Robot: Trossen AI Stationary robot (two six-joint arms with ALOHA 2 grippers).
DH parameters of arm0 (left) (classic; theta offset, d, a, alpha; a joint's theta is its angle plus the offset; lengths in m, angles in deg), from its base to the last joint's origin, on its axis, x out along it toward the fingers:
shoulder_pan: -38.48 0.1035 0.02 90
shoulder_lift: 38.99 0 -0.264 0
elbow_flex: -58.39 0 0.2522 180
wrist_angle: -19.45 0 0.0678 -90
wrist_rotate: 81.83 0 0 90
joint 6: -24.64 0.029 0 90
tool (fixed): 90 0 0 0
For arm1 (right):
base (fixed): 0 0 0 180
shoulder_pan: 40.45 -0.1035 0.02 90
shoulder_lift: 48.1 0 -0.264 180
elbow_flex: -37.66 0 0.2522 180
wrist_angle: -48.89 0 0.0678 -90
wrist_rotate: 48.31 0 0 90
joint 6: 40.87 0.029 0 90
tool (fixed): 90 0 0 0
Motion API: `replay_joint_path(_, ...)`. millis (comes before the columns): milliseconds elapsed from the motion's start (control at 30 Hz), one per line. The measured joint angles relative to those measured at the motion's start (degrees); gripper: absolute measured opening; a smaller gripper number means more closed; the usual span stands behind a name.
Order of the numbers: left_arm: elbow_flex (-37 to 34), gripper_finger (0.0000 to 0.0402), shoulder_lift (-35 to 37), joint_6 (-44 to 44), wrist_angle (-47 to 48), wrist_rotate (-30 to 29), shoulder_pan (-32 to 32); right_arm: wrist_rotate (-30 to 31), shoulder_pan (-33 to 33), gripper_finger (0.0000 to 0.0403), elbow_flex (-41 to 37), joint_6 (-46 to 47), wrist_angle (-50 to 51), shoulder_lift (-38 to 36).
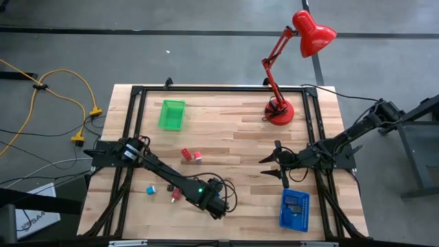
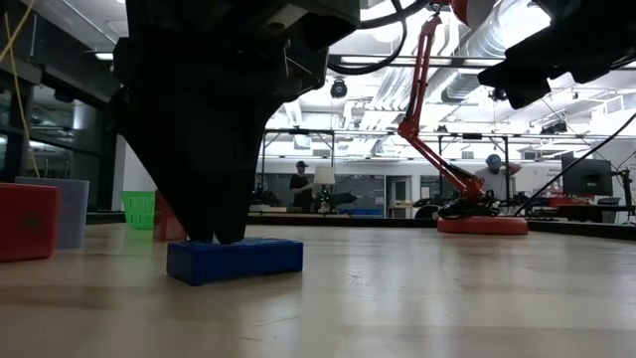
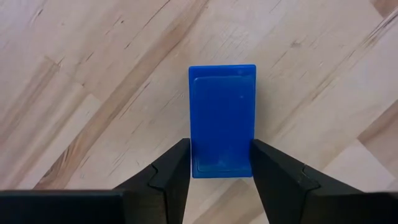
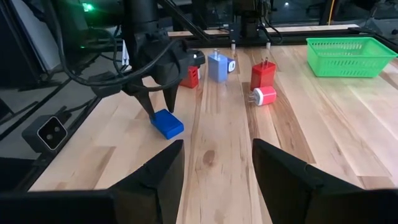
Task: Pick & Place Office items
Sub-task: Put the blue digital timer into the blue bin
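Observation:
A flat blue block [image 3: 222, 118] lies on the wooden table near its front edge, toward the middle. My left gripper [image 3: 221, 150] stands over one end of it, and the right wrist view shows that gripper [image 4: 161, 109] on the block [image 4: 168, 124]. Other office items lie farther left: two red pieces [image 1: 191, 156], a teal piece [image 1: 151, 189] and a red piece [image 1: 175, 195]. My right gripper [image 1: 273, 165] waits open above the table's right half, holding nothing. My left gripper has the blue block's two long sides [image 3: 194, 158] between its two fingers, close to one end. The fingers [image 2: 214, 224] come from above, pointing steeply down, and lie across the block. They reach only its upper edge. The block [image 2: 238, 261] rests flat on the table.
A green tray [image 1: 171, 114] stands at the far left and a blue perforated tray [image 1: 295, 209] at the near right. A red desk lamp [image 1: 280, 110] stands at the far right. Black frame rails run along the table's edges. Bare wood lies between the two grippers.

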Motion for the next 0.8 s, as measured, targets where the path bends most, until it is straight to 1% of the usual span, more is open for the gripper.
replay_joint_path(800,-0.1,0.0157,0.1,2.2,0.2,-0.4,0.3,0.0,0.0,0.0176,0.0,0.0,0.0,0.0)
